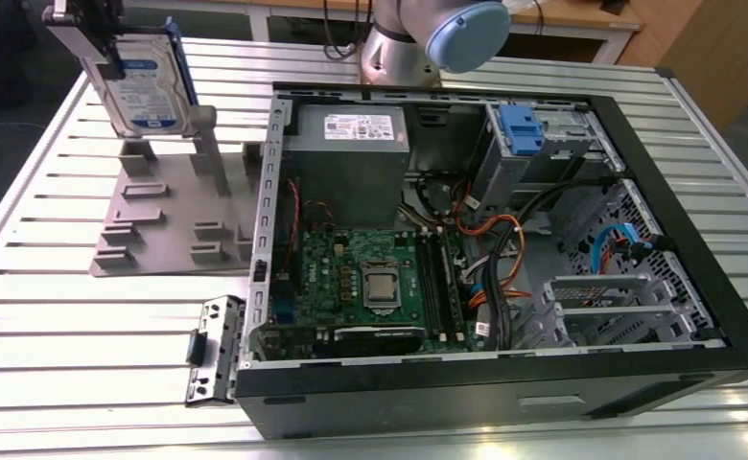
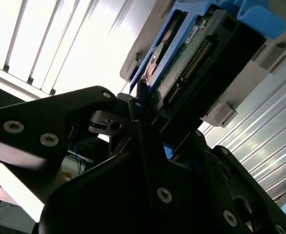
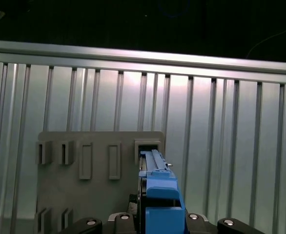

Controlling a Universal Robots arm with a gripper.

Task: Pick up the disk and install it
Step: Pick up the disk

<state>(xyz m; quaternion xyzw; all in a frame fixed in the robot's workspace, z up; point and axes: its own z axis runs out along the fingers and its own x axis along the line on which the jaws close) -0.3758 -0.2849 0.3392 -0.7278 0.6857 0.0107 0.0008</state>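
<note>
Disk [image 1: 144, 81] pinched upright in the pincer [image 1: 93, 34], over the grey slotted stand [image 1: 156, 230].
The stand is set on the slatted counter [image 1: 67, 335] beside the open computer case [image 1: 477, 398], in which a grey power supply box [image 1: 344, 139] and a green motherboard [image 1: 362, 278] are housed.

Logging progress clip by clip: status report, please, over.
Gripper shut on flat silver metal hard drive with blue plastic side rails. Drive upright at grey slotted plastic stand, outside open black computer case. Nothing seen blocking.
</note>
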